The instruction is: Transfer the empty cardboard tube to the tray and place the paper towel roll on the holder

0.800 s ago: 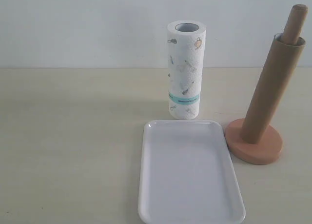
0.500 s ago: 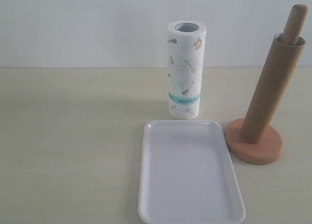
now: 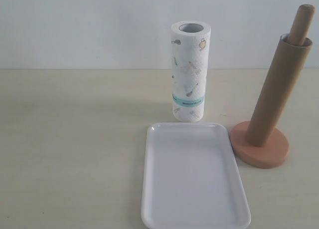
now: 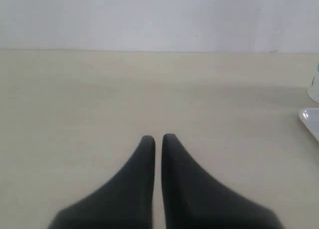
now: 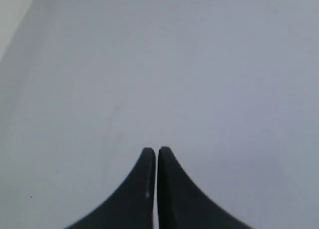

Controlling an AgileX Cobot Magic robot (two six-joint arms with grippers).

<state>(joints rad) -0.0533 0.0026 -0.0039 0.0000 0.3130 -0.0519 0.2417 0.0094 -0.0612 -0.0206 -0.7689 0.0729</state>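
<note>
- tray [image 3: 194, 179]: flat on the counter [image 3: 75, 139], nothing in it.
- paper towel roll [image 3: 190, 72]: upright on the counter just behind the tray's far edge, grey core facing up. Whether it touches the rim, can't tell from this angle.
- holder [image 3: 271, 153]: just right of the tray's far right corner, disc base close to the rim but apart from it.
- empty cardboard tube [image 3: 277, 92]: sleeved over the holder's dowel with its lower end down on the base. The rounded dowel tip [image 3: 302, 20] pokes out the top.
- left gripper [image 4: 158, 139]: jaws nearly together, only a thin slit between them, gripping nothing. It sits low over bare counter, well left of the tray; a tray corner and a sliver of the roll show at the edge of the left wrist view.
- right gripper [image 5: 155, 151]: jaws pressed together, nothing held. Its camera sees only a plain pale surface, probably a wall, so its place relative to the tray is unclear.
</note>
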